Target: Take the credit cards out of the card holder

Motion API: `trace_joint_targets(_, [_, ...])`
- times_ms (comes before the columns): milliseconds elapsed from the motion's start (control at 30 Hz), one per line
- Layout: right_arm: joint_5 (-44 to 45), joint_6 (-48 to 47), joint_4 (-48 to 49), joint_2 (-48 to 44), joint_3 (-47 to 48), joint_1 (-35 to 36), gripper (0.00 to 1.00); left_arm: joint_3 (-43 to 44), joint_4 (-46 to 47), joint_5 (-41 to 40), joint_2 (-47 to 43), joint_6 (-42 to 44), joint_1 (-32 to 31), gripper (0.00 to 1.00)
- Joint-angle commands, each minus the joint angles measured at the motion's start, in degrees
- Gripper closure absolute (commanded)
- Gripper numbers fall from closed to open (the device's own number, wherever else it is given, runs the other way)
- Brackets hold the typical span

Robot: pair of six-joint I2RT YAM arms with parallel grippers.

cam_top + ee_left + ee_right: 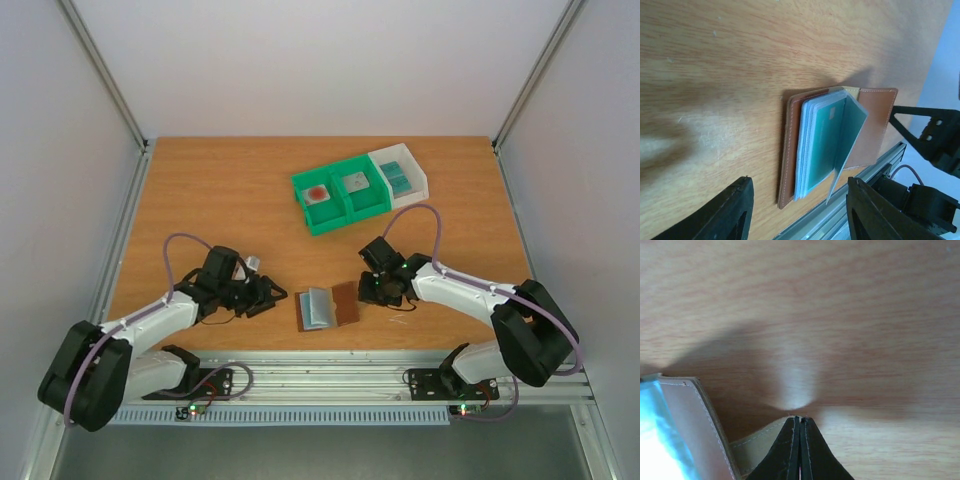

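The brown leather card holder (345, 302) lies open near the table's front edge, with teal credit cards (318, 307) standing up in its pockets. In the left wrist view the credit cards (822, 145) fan out from the card holder (875, 125), one leaf lifted. My left gripper (272, 296) is just left of the wallet. It is open, and in its own view the left gripper (800, 180) straddles the wallet's near end without touching it. My right gripper (800, 420) is shut, its tips down against the card holder's tan tab (755, 445) at the right side.
A green two-compartment bin (340, 215) holds a red-spotted tile (318, 193) and a grey tile (355, 183). A white bin (418, 180) beside it holds teal cards (398, 178). The aluminium rail (330, 375) runs just in front of the wallet.
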Motion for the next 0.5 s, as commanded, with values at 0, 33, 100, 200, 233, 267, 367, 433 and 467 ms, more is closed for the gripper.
trace_joint_targets(0, [0.77,-0.07,1.45,0.59,-1.87,-0.78,0.99,-1.77,7.08,0.78,0.97,-1.56,-0.27,0.48])
trace_joint_targets(33, [0.3,-0.39,1.32,0.77,-1.91,-0.93,0.99,-1.59,7.2,1.29,1.6,-1.53,-0.27,0.48])
trace_joint_targets(100, [-0.36,-1.22,0.33,1.12,-1.35,-1.08,0.99,-1.3,7.8,1.98,3.02,-1.18,-0.27,0.48])
trace_joint_targets(200, [-2.01,-2.41,-1.79,0.16,0.27,-1.08,0.9,-2.14,11.84,2.6,4.98,-1.88,-0.34,0.48])
trace_joint_targets(233, [-2.71,-2.85,-2.92,-0.46,1.02,-1.1,0.85,-2.77,13.94,3.05,5.56,-2.68,-0.36,0.48])
trace_joint_targets(267, [-3.11,-3.19,-4.38,-1.23,1.96,-1.1,0.83,-3.22,15.68,3.64,6.02,-3.71,-0.36,0.48])
trace_joint_targets(367, [-4.38,-3.91,-8.01,-4.7,4.22,-1.03,0.76,-3.63,18.12,4.29,7.53,-4.81,-0.38,0.49])
trace_joint_targets(433, [-5.71,-4.35,-10.29,-6.8,6.39,-0.83,0.72,-3.42,18.36,4.48,7.96,-4.45,-0.38,0.49])
trace_joint_targets(467, [-6.06,-4.41,-11.49,-7.51,7.74,-0.42,0.71,-3.31,18.32,4.56,8.09,-4.34,-0.36,0.5])
